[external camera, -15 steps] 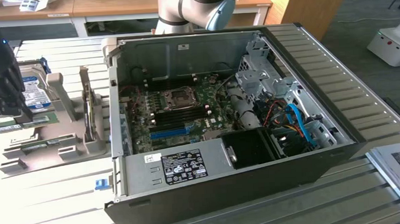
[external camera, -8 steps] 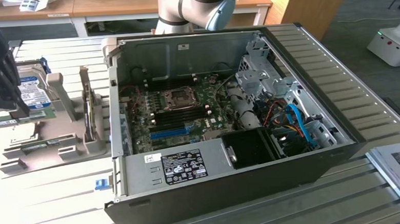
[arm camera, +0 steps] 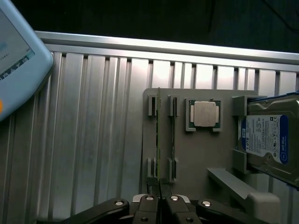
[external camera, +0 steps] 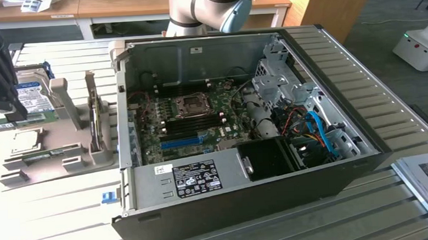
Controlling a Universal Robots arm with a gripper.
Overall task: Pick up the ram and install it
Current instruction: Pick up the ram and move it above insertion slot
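Now, ram (arm camera: pixel 159 135): held in the gripper, lifted out of the grey holder tray (arm camera: pixel 196 154).
Gripper (arm camera: pixel 161 205): fingers closed on the ram, held over the tray.
Motherboard slots (external camera: pixel 196 120): judged unfilled; installation outstanding.

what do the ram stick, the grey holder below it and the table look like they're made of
The ram: seen edge-on, a thin green board, likely matte fibreglass circuit laminate. The holder: flat grey, dull, with moulded slots, probably plastic. The table: ribbed silver with bright reflected streaks, looks like extruded aluminium.
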